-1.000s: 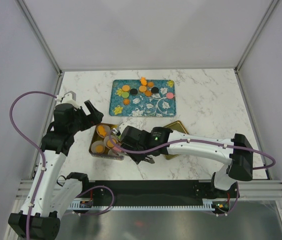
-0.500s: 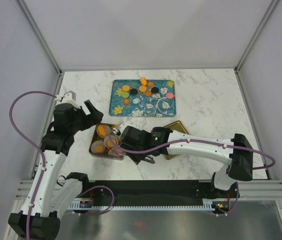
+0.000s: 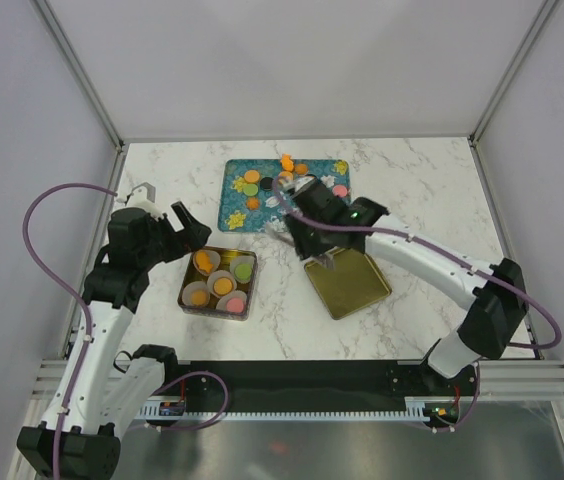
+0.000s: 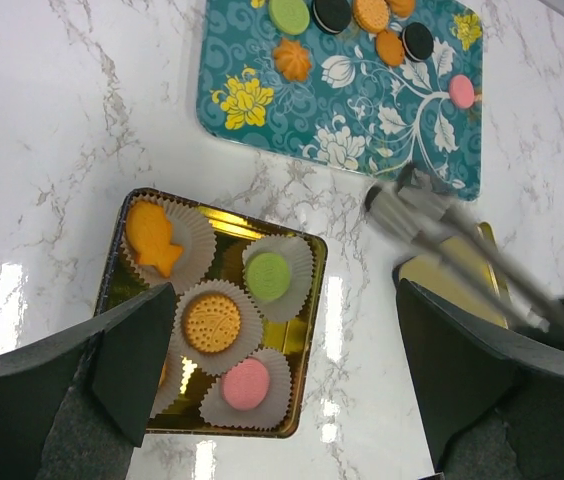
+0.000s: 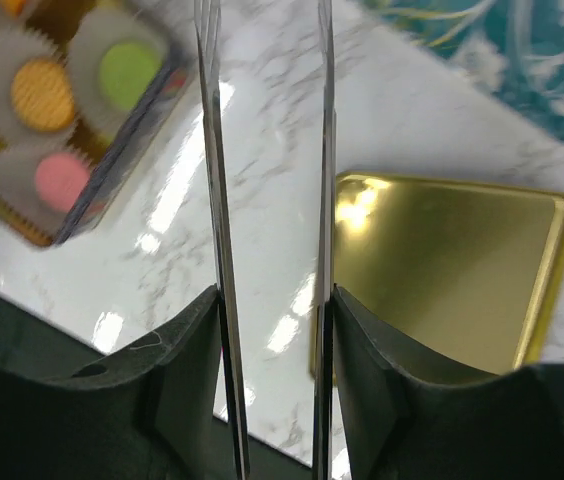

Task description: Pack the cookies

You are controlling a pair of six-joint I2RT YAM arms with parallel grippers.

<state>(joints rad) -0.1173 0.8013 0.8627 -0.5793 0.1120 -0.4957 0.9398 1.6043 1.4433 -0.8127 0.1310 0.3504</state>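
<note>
A gold tin [image 3: 187, 275] holds white paper cups with cookies: an orange fish [image 4: 152, 238], a green one [image 4: 268, 276], an orange biscuit [image 4: 211, 322] and a pink one [image 4: 246, 383]. More cookies [image 3: 282, 180] lie on the teal floral tray [image 3: 307, 215]. My left gripper [image 3: 187, 232] is open and empty above the tin, as the left wrist view [image 4: 287, 360] shows. My right gripper [image 3: 307, 222] holds metal tongs [image 5: 210, 200], whose blades stand apart with nothing between them. The tongs' tips [image 4: 387, 195] hang near the tray's near edge.
A gold lid [image 3: 347, 283] lies open side up to the right of the tin, under the right arm. It also shows in the right wrist view [image 5: 442, 270]. The tin [image 5: 62, 130] is at that view's upper left. White walls and metal posts bound the marble table.
My right gripper with the tongs has moved from over the tin, back and right, to the tray's near edge. The tin's green and pink cookies now show. The left arm has barely moved.
</note>
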